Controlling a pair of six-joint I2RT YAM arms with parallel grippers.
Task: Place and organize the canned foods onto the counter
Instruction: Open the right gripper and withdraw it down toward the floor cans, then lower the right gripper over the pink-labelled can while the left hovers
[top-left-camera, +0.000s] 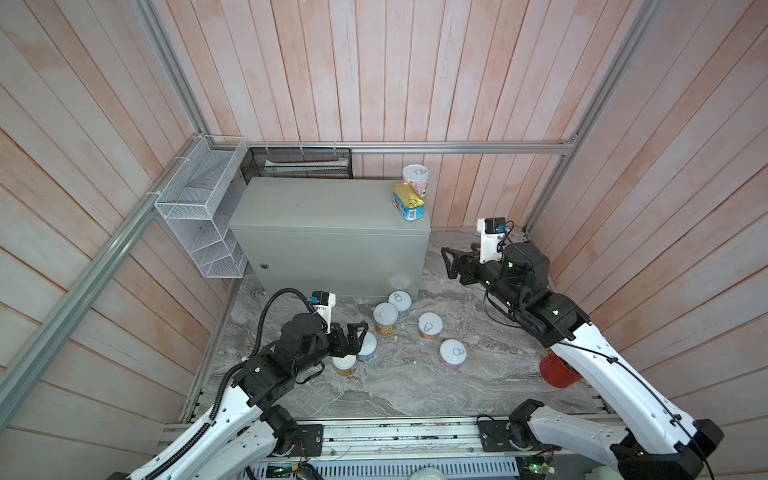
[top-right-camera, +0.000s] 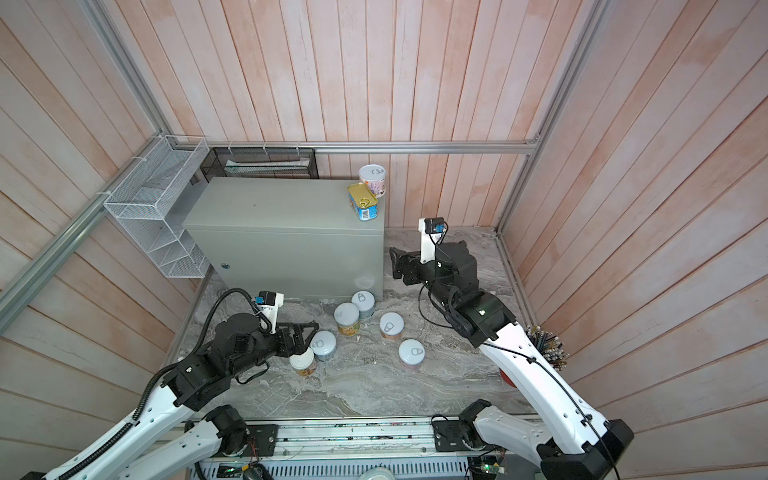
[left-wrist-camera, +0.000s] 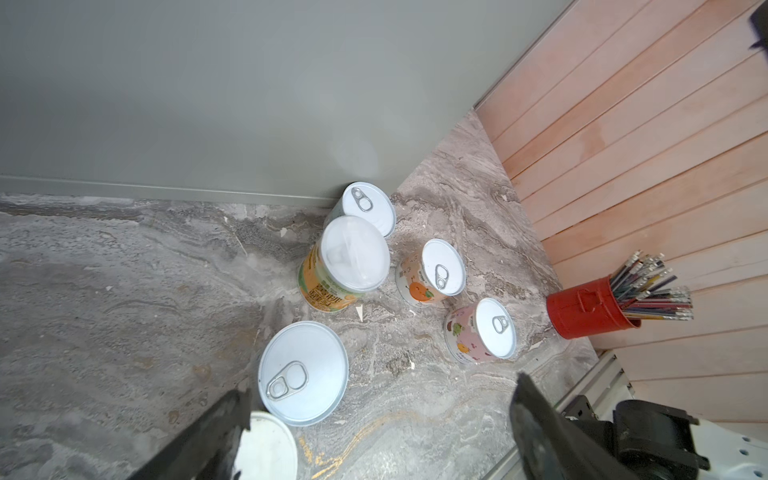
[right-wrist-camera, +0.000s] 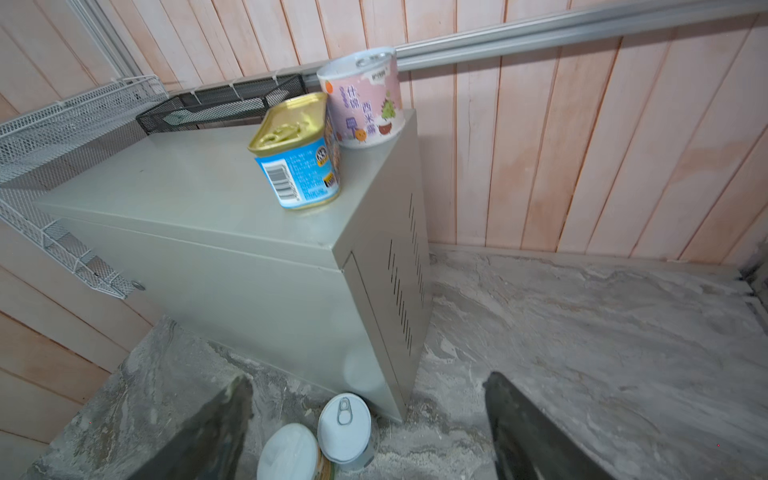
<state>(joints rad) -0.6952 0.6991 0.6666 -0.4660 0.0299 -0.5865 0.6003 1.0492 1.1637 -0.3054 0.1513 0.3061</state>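
On the counter, at its right end, stand a pink can and a gold-topped blue tin, touching each other. Several cans stand on the marble floor in front of it, among them an orange-label can and a pink one. My left gripper hangs open over two near cans: a pull-tab lid and a white lid that one finger partly covers. My right gripper is open and empty beside the counter's right side, above the floor.
A white wire basket hangs on the left wall beside the counter, and a black mesh tray sits behind it. A red cup of pencils stands by the right wall, partly under my right arm. Wooden walls close in three sides.
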